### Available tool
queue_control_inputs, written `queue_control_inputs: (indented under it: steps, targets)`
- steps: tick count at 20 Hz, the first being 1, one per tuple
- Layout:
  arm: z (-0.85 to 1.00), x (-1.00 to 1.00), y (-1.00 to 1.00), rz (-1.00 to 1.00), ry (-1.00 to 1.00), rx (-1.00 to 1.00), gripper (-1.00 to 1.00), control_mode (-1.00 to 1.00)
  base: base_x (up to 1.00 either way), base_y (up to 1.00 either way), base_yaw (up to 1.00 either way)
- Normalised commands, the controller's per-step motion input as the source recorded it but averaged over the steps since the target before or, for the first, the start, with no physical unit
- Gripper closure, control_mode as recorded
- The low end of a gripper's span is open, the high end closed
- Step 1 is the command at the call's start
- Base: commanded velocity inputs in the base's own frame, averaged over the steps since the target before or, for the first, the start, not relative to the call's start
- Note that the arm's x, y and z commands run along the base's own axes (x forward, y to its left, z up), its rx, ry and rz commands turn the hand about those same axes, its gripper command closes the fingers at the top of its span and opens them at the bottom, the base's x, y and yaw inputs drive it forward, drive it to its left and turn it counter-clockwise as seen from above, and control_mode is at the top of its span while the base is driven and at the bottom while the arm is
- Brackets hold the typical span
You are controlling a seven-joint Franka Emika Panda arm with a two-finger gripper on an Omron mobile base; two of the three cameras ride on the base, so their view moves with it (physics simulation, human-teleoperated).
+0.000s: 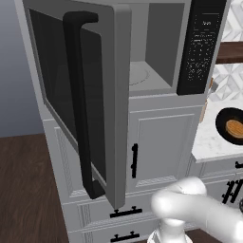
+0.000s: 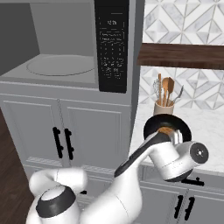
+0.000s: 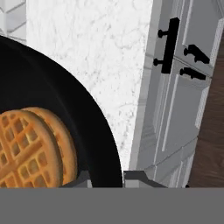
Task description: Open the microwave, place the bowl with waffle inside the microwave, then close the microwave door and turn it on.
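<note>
The microwave (image 1: 152, 47) stands open, its door (image 1: 57, 90) swung out to the left with the long black handle (image 1: 80, 109) facing me. The cavity with its turntable (image 2: 61, 65) holds nothing. On the marble counter to the right sits the black bowl (image 2: 153, 124) (image 1: 223, 121) with the golden waffle (image 2: 165, 130) (image 1: 235, 127) in it. My gripper (image 2: 171, 135) reaches down onto the bowl's near rim. In the hand view the bowl (image 3: 65, 87) and waffle (image 3: 30, 148) loom large, and my gripper (image 3: 107, 178) has one fingertip inside the rim and one outside, closed in on it.
The black control panel (image 2: 111, 43) stands between the cavity and the counter (image 2: 205, 127). A utensil holder (image 2: 164, 107) sits behind the bowl under a wooden shelf (image 2: 183, 54). Grey cabinets with black handles (image 3: 168, 43) run below. The open door juts far out at the left.
</note>
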Motion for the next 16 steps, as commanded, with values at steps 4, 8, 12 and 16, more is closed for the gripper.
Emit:
queue_control_inputs:
  steps: [4,8,12,16]
  targets:
    - [1.0,-0.99,0.47,0.08,-0.2,-0.08,1.0,-1.0,0.0,0.0,0.0]
    - [0.84,-0.81,0.67,0.1,-0.2,-0.05,1.0,-1.0,0.0,0.0,0.0]
    - [0.69,-0.48,0.92,0.09,-0.21,-0.03,1.0,-1.0,0.0,0.0,0.0]
    - [0.73,-0.46,0.9,0.09,-0.22,-0.03,1.0,-1.0,0.0,0.0,0.0]
